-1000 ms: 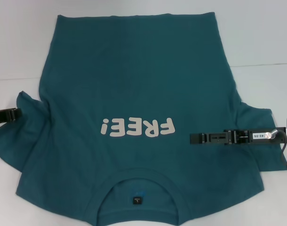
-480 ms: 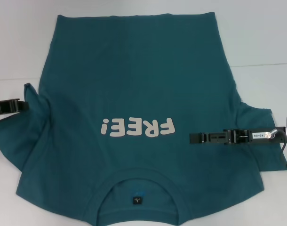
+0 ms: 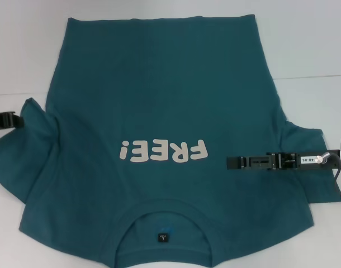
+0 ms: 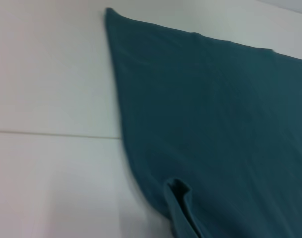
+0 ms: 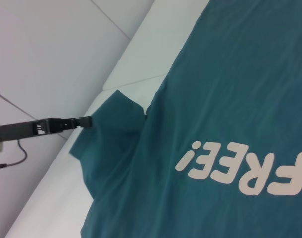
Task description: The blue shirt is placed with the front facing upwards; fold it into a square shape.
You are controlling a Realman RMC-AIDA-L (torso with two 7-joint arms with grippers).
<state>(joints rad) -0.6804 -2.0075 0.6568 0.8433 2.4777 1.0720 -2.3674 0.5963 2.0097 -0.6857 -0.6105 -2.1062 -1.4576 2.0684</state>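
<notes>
The blue shirt [image 3: 159,84] lies front up on the white table [image 3: 304,39], its "FREE!" print [image 3: 162,151] and collar [image 3: 162,207] toward me. At the left edge my left gripper [image 3: 19,119] is shut on the rim of the left sleeve [image 3: 31,145], which stands up in a raised fold. The right wrist view shows this left gripper [image 5: 89,121] touching the sleeve's edge. My right gripper [image 3: 229,163] reaches in from the right and sits over the shirt's right side, beside the print. In the left wrist view there are the shirt's side edge [image 4: 215,99], its hem and the raised sleeve fold.
Bare white tabletop surrounds the shirt on the left, right and far sides. A seam line [image 3: 313,76] crosses the table on the right. The right sleeve [image 3: 310,145] lies flat under the right arm.
My left gripper has risen a little, taking the raised sleeve fold with it. The right arm has stayed put.
</notes>
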